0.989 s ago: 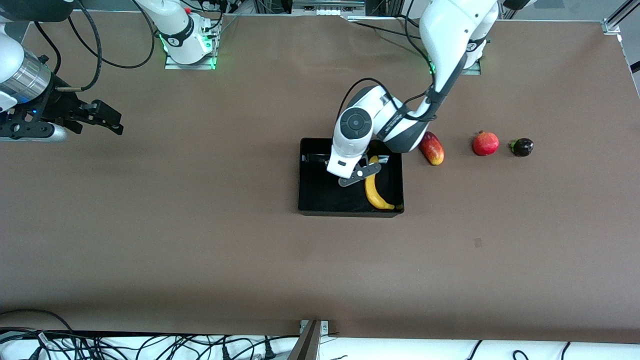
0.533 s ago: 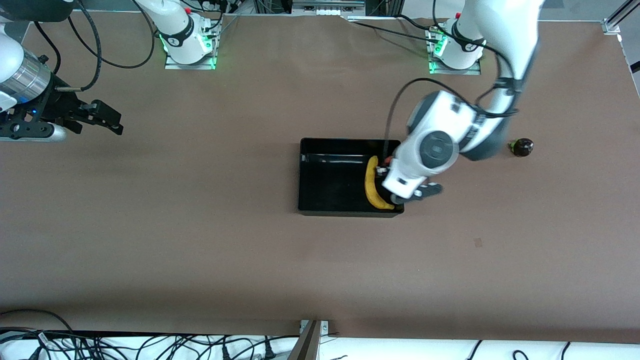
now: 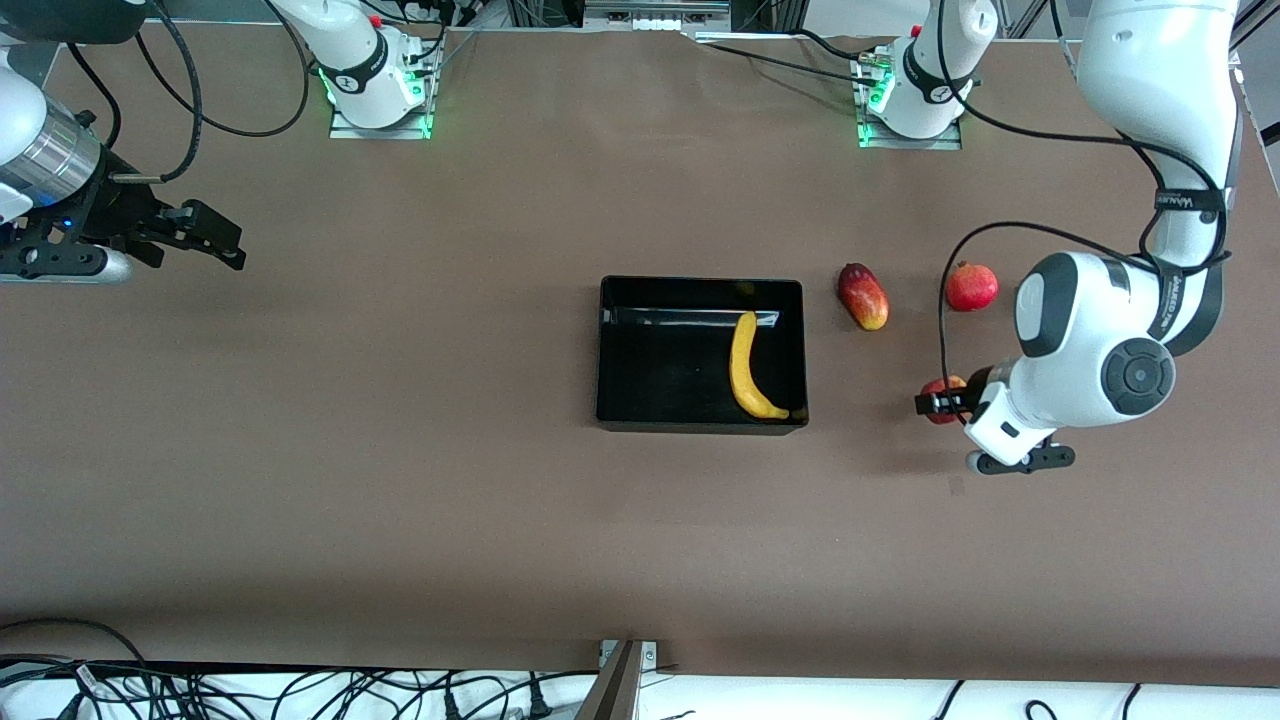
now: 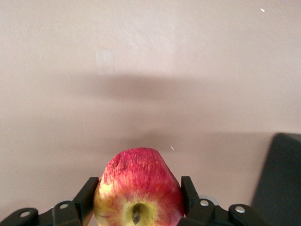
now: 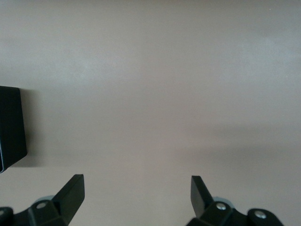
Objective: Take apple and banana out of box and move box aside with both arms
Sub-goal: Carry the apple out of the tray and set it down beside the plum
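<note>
My left gripper (image 3: 930, 402) is shut on the small red apple (image 3: 944, 385) with yellowish patches. It holds it above bare table, between the box and the left arm's end of the table. In the left wrist view the apple (image 4: 138, 188) fills the gap between the two fingers (image 4: 87, 197). The yellow banana (image 3: 745, 365) lies in the black box (image 3: 660, 375) at mid-table, along the wall toward the left arm's end. My right gripper (image 3: 215, 240) is open and empty, up over the right arm's end of the table, waiting; it also shows in the right wrist view (image 5: 137, 197).
A red-and-yellow mango (image 3: 863, 296) and a red pomegranate (image 3: 972, 287) lie on the table beside the box, toward the left arm's end. A corner of the box shows in the left wrist view (image 4: 280, 179) and in the right wrist view (image 5: 9, 127).
My left arm has swung from over the box toward the left arm's end of the table, and the apple now shows in its gripper. The banana, box and right arm have not moved.
</note>
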`<state>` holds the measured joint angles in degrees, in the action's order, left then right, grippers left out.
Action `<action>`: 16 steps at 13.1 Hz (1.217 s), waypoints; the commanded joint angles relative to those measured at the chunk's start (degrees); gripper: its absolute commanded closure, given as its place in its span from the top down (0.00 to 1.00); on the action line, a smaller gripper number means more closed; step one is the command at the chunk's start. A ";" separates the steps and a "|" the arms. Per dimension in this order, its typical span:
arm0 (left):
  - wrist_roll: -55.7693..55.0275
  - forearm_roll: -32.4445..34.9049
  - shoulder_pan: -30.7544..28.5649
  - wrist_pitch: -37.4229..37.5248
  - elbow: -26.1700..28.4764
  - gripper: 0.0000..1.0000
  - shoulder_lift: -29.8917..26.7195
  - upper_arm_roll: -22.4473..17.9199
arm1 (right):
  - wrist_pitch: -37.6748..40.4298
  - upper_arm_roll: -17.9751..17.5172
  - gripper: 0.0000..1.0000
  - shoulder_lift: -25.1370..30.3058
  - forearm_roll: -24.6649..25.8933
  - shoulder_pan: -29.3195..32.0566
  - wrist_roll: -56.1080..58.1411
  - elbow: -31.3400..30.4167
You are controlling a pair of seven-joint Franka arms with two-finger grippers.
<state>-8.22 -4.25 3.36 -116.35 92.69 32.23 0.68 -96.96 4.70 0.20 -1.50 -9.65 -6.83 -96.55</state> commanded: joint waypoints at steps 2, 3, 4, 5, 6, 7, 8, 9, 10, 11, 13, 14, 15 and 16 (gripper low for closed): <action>2.24 3.63 -0.45 -7.29 -0.15 0.00 3.53 0.29 | 0.11 -0.57 1.00 -0.38 0.00 0.77 0.42 0.92; 2.24 4.94 -0.89 -9.23 -0.06 0.00 4.76 0.29 | 0.11 -0.57 1.00 -0.38 0.00 0.77 0.42 0.92; 2.16 5.56 -1.24 -11.60 -0.06 0.00 6.34 0.29 | 0.11 -0.57 1.00 -0.38 -0.08 0.77 0.42 0.92; 2.15 5.74 -1.33 -14.06 0.03 0.00 7.74 0.29 | 0.11 -0.57 1.00 -0.38 -0.09 0.77 0.42 0.92; 1.89 6.44 -1.33 -15.91 0.55 0.00 8.63 0.29 | 0.02 -0.57 1.00 -0.38 0.00 0.77 0.42 0.92; 1.54 7.49 -1.42 -17.58 0.73 0.00 9.77 0.29 | 0.02 -0.57 1.00 -0.38 0.00 0.68 0.42 0.92; 1.45 7.76 -1.51 -19.25 0.82 0.00 10.65 0.29 | 0.02 -0.57 1.00 -0.38 0.09 0.51 0.42 0.92; 1.63 7.85 -1.68 -19.61 0.73 0.23 10.83 0.29 | -0.24 -0.57 1.00 -0.38 0.26 0.33 0.33 1.01; 1.54 7.86 -1.77 -19.01 0.73 0.99 10.49 0.20 | -0.77 -0.75 1.00 -0.47 0.53 0.24 0.15 1.18; 1.45 7.86 -1.77 -17.70 0.65 1.00 10.14 0.28 | -1.29 -0.66 1.00 -0.81 0.10 0.33 -0.11 1.44; 0.49 7.77 -1.60 -13.92 -0.32 1.00 8.91 0.46 | -1.30 -0.66 1.00 -1.34 0.00 0.33 -0.02 2.50; 0.48 7.77 -1.34 -9.90 -0.50 1.00 6.64 0.46 | -1.30 -0.66 1.00 -1.35 0.00 0.33 -0.02 2.59; 0.31 7.77 -0.90 -3.16 -2.59 1.00 4.96 0.81 | -1.30 -0.66 1.00 -1.35 0.00 0.33 -0.02 2.59; -0.82 7.07 -0.11 3.78 -5.39 1.00 4.25 1.25 | -1.30 -0.66 1.00 -1.35 0.00 0.33 -0.02 2.59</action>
<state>-7.48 2.31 2.20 -123.53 90.68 40.27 1.18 -98.57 4.53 -0.28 -1.50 -9.71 -6.83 -95.61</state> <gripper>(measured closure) 0.000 0.000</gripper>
